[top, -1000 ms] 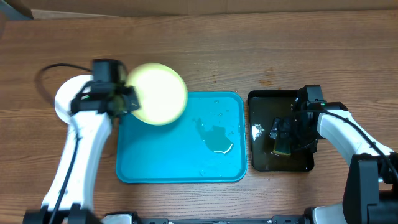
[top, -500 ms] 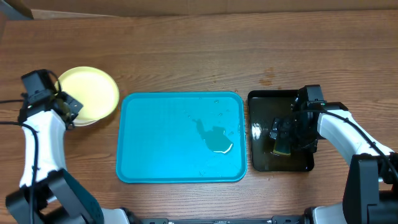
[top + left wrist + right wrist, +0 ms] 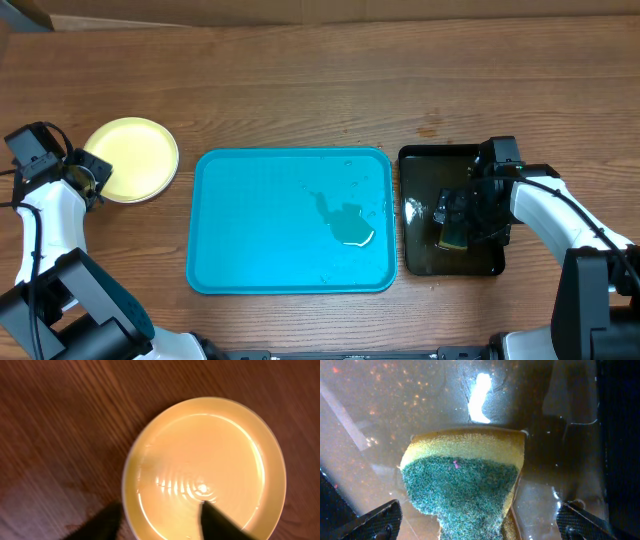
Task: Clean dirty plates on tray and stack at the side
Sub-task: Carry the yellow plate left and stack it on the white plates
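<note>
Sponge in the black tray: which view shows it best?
Right wrist: the sponge is close and large, green scouring face over yellow foam. Overhead shows only a small sliver beside the right gripper. Left wrist shows none of it.

The tabletop lies open across the whole upper band of the frame. Mid-frame, the tray gives a broad flat floor inside a raised rim, with a puddle right of centre. At upper left the plate sits near the tray's corner, with a narrow strip between them. At right the black tray holds the sponge under the right arm.
</note>
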